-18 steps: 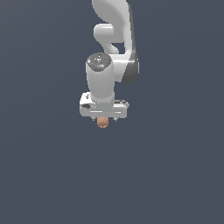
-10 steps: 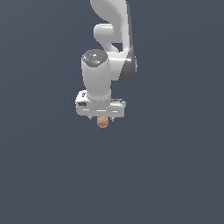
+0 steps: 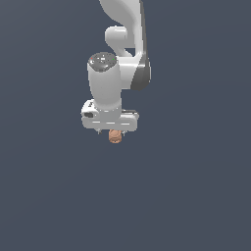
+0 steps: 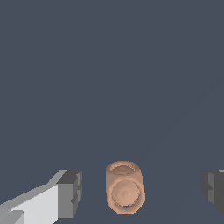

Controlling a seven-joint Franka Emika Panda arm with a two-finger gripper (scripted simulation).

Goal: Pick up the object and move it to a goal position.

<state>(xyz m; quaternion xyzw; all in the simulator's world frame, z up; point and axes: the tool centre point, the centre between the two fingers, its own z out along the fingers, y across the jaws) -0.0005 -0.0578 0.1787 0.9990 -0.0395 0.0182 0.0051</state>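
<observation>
In the exterior view, the gripper body hid its fingers and the upper part of the object. In the wrist view, the picture edges cut off both fingers. The arm ran out of frame.

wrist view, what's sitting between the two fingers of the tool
The tan-orange object lies between the two fingers, with a bare gap of dark floor on each side of it. Neither finger touches it, which shows clearly in the wrist view.
</observation>
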